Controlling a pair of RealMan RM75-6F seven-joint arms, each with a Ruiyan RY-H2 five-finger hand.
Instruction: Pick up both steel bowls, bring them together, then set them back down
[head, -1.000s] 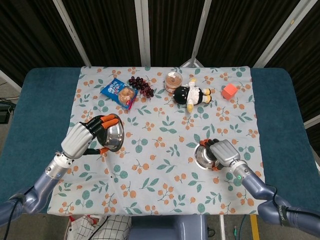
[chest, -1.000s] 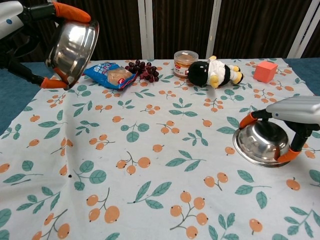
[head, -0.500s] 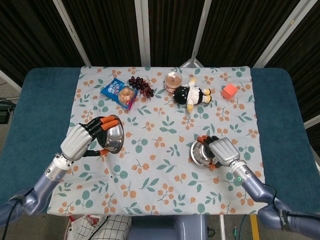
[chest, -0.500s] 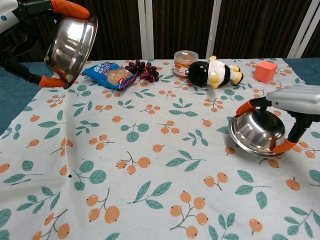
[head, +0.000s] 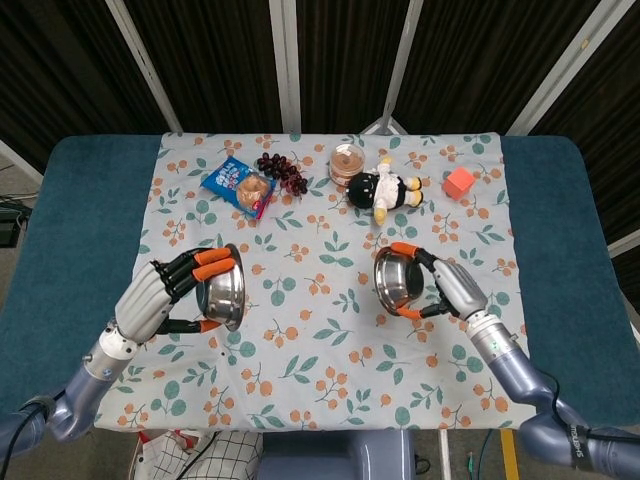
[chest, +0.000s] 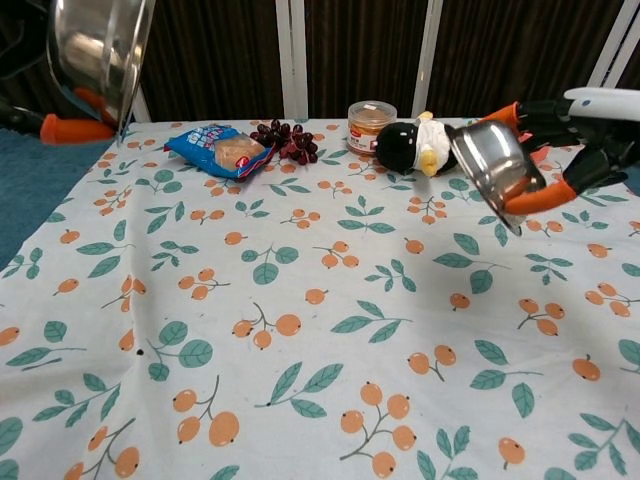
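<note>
My left hand (head: 160, 293) grips one steel bowl (head: 224, 292) by its rim, tilted on its side well above the cloth; in the chest view that bowl (chest: 95, 45) fills the top left corner with an orange fingertip (chest: 75, 128) below it. My right hand (head: 452, 285) holds the other steel bowl (head: 395, 279) in the air, its mouth turned toward the left. In the chest view that bowl (chest: 487, 165) hangs tilted at the right, clasped by the right hand (chest: 575, 135). The two bowls are well apart.
Along the far edge of the floral cloth (head: 320, 330) lie a blue snack bag (head: 238, 185), dark grapes (head: 282, 170), a lidded jar (head: 347, 162), a penguin plush (head: 384, 188) and an orange cube (head: 459, 181). Blue table padding (head: 70, 230) flanks the cloth.
The right hand has lifted its bowl off the cloth and tipped it leftward. The left hand has raised its bowl higher and moved it slightly toward me.
</note>
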